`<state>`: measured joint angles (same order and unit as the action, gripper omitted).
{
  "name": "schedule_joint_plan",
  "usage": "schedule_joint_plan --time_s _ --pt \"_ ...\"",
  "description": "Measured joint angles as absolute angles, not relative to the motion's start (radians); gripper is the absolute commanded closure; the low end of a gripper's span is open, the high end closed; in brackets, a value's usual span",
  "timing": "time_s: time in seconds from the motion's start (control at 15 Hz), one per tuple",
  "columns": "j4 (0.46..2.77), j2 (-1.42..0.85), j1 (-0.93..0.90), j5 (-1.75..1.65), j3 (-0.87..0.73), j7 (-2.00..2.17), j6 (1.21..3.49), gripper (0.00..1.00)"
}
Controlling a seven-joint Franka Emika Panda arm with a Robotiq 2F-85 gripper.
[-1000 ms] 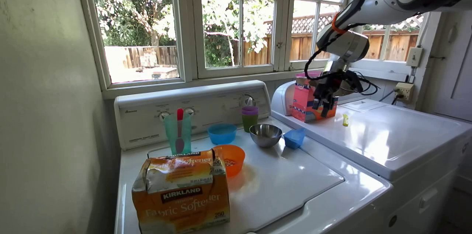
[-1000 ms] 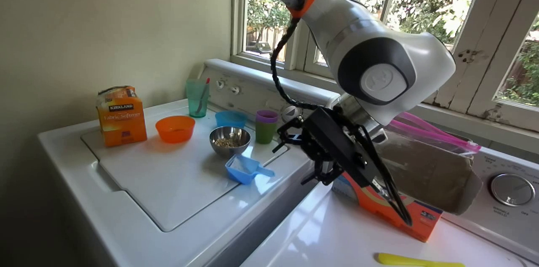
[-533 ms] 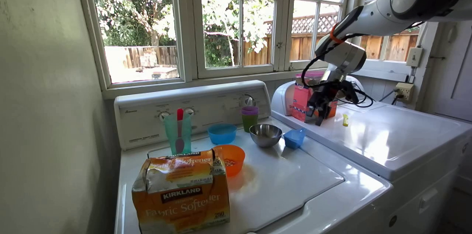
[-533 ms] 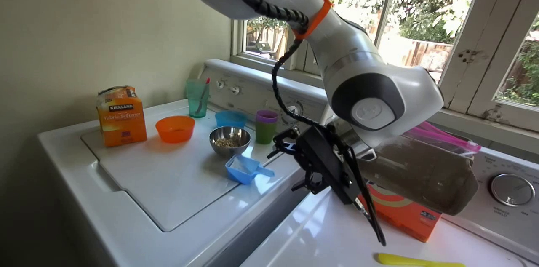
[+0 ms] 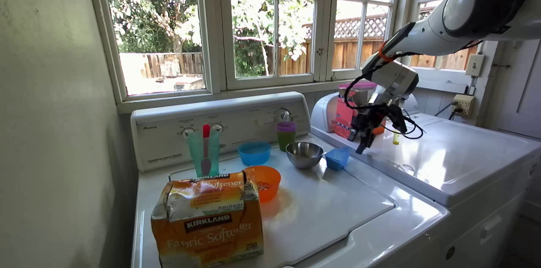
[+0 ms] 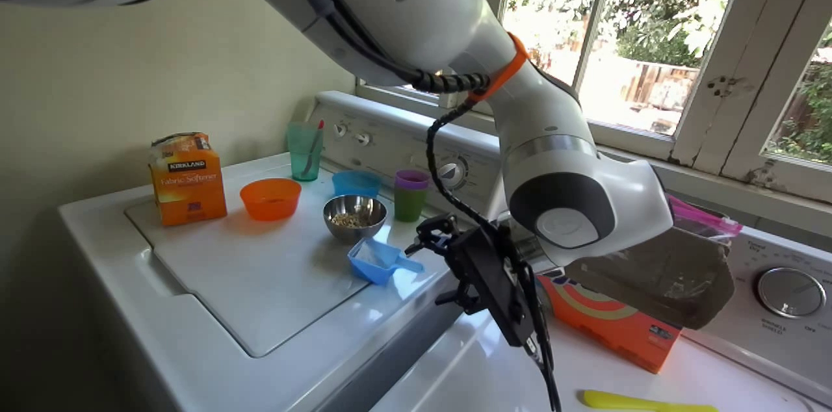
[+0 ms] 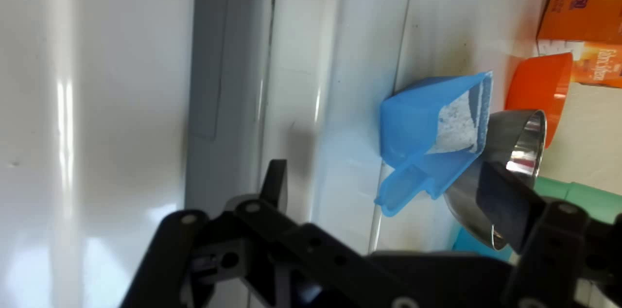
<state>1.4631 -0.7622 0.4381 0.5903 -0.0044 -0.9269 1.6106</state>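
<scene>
Jaws apart, nothing btwn; blue scoop [image 7: 418, 123], handle [image 7: 401, 192] twd them, lies just beside steel bowl [image 7: 500, 140], on bowl's jaws-ward side.

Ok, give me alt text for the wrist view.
A blue scoop of white powder sits on a white machine top, its handle pointing lower left. The open, empty tool shows along the bottom edge. To the right: a metal bowl, partly behind the tool, an orange bowl and orange box.
</scene>
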Motion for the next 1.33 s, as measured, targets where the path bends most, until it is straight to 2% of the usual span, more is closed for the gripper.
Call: schedule_joint_plan --time_s 0.67,1.33 --pt "1.400 -0.815 0.506 0.693 0.006 -1.023 1.405 0.00" --pt "1.387 -0.837 0.490 0.693 0.007 -1.074 1.368 0.00"
